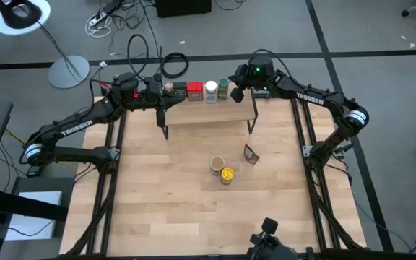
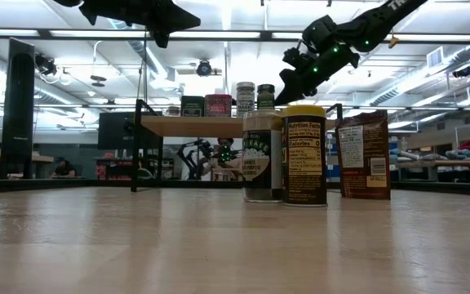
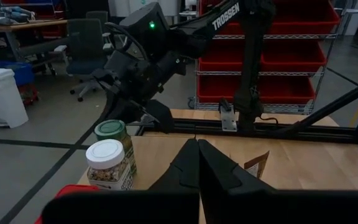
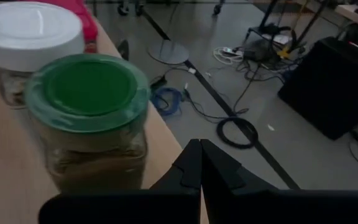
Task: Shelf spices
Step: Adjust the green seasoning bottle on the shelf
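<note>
Above the shelf point(image 1: 208, 110), both grippers hover closed and empty: the left gripper point(image 1: 160, 96) near the red tin point(image 1: 195, 91), the right gripper point(image 1: 235, 92) beside the green-lidded jar point(image 1: 223, 88).

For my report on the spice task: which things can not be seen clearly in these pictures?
- Low view: labels of the jars on the shelf are too small to read.
- Left wrist view: the red tin is cut off behind the shut left gripper.
- High view: the brown pouch print is too small.
</note>
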`<state>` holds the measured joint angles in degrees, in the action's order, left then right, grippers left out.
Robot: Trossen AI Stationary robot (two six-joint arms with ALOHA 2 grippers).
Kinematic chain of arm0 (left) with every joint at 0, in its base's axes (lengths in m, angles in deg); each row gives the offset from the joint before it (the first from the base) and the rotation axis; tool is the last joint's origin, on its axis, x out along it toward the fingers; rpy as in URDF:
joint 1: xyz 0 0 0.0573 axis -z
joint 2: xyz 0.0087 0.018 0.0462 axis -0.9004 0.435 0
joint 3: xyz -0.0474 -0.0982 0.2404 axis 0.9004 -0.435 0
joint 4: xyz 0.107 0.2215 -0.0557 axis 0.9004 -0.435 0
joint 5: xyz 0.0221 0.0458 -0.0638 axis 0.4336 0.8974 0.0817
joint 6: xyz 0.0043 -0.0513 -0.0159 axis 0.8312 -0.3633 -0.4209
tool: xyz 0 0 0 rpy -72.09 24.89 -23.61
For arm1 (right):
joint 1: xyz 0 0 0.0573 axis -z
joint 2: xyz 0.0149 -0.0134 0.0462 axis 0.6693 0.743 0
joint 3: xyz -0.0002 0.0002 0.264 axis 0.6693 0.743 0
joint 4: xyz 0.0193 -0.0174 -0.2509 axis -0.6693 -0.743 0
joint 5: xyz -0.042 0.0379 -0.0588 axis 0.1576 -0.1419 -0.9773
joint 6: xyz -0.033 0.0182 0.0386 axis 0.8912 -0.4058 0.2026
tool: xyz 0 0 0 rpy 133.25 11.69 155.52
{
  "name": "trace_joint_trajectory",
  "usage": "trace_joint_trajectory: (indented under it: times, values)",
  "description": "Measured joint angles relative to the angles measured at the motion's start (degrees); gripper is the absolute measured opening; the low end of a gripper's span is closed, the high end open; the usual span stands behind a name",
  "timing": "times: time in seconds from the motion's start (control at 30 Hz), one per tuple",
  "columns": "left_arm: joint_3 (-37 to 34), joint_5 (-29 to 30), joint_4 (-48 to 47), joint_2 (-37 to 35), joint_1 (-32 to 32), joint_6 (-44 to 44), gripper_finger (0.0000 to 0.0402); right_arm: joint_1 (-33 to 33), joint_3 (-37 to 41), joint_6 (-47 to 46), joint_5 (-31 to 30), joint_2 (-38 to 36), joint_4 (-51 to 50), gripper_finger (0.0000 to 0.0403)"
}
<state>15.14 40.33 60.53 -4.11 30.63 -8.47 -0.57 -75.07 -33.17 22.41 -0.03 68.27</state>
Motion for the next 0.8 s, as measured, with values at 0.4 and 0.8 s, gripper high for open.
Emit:
trace_joint_trajectory:
  times: [0.4, 0.8]
  values:
    - [0.0, 0.0, 0.0, 0.0, 0.0, 0.0, 0.0001, -0.2, 0.0, 0.9, 4.9, 0.0, -0.2, 0.0]
    - [0.0, 0.0, 0.0, 0.0, 0.0, 0.0, 0.0001, -1.1, 0.0, 1.4, 5.8, 0.0, -2.5, 0.0]
